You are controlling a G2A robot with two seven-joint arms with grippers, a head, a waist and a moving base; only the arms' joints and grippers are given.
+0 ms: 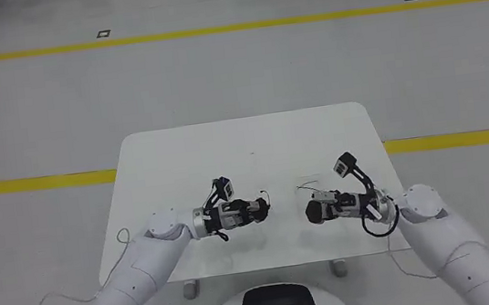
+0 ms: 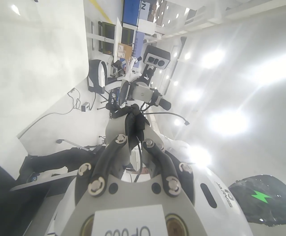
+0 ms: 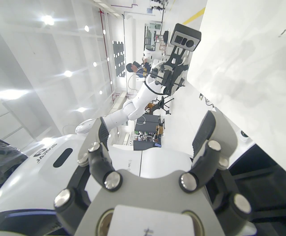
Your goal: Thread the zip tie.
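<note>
The left gripper (image 1: pixel 260 208) is hovering over the table (image 1: pixel 243 143) at lower centre of the top view, its jaws pressing together on the black zip tie (image 2: pixel 186 122), which is projecting beyond them. The right gripper (image 3: pixel 154 129) is facing it just right of centre, with its jaws standing spread.

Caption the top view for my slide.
Above the white table, the left gripper pinches the zip tie, facing the open right gripper.
</note>
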